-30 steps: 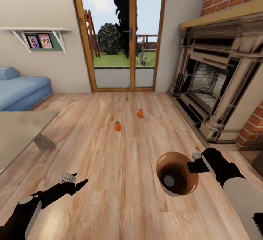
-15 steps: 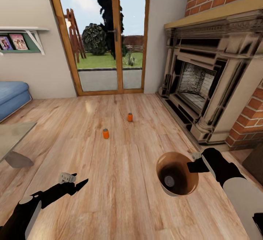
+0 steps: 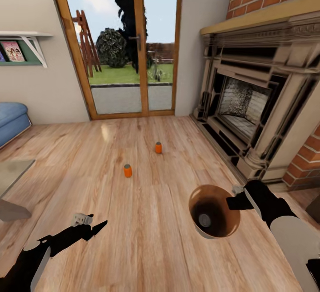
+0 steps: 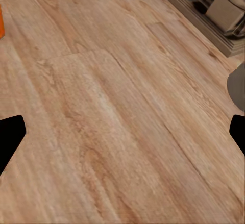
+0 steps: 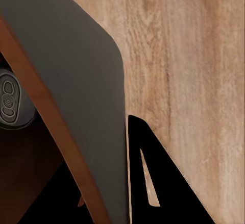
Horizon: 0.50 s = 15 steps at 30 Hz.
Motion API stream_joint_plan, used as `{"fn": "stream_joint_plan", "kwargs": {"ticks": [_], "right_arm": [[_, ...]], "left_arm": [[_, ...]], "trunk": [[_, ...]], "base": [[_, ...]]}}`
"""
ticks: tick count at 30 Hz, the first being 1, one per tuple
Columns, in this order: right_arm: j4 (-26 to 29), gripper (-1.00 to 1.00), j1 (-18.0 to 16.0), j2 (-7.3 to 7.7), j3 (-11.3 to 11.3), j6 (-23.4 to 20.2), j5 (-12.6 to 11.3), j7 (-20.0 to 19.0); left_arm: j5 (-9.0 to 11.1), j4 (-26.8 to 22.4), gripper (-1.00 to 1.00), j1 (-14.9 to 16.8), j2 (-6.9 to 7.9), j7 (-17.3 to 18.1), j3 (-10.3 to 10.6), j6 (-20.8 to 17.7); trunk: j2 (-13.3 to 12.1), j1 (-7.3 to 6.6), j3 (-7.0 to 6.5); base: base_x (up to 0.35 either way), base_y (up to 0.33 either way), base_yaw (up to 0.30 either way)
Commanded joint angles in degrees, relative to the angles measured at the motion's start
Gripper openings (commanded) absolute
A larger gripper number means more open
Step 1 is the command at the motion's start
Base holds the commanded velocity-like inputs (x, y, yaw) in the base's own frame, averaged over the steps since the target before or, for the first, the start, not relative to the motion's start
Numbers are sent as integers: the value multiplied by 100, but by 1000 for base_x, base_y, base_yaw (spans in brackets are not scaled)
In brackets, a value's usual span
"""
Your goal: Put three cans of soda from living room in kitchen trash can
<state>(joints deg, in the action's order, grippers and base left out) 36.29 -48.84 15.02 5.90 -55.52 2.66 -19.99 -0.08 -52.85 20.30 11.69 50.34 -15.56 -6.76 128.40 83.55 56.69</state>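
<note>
Home living rm: ornate fireplace [image 3: 249, 105] w/ brick, blue sofa [image 3: 11, 121] (partly seen), glass doors [image 3: 126, 45].

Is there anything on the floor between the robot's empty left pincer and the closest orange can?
Nothing visible. Between the left pincer and the nearer soda can lies bare plank floor. The glass table stands off to the side, and the trash can, held by the right pincer, is out of that path.

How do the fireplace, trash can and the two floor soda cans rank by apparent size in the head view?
1. Fireplace
2. Trash can, though nearness enlarges it
3. Nearer soda can and farther soda can: about alike, unranked
</note>
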Motion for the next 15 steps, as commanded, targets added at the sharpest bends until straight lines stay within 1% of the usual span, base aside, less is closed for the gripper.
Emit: {"fn": "stream_joint_plan", "kwargs": {"ticks": [1,4,7,15], "right_arm": [[1,-100,-3,-8,-7,-12,-85,-15],[1,-100,-3,-36,-9,-12,-82,-14],[1,-100,-3,-40,-8,-12,-82,-14],[1,-100,-3,-43,-7,-12,-82,-12]], "left_arm": [[0,1,100,0,0,-1,0,0],[1,3,100,0,-2,-5,0,4],[6,3,100,0,-6,-9,3,6],[8,4,100,0,-4,-19,0,8]], "trunk": [[0,0,-1],[0,0,-1],[0,0,-1],[0,0,-1]], "base": [[263,187,-1],[280,159,0],[304,86,0],[321,18,0]]}}
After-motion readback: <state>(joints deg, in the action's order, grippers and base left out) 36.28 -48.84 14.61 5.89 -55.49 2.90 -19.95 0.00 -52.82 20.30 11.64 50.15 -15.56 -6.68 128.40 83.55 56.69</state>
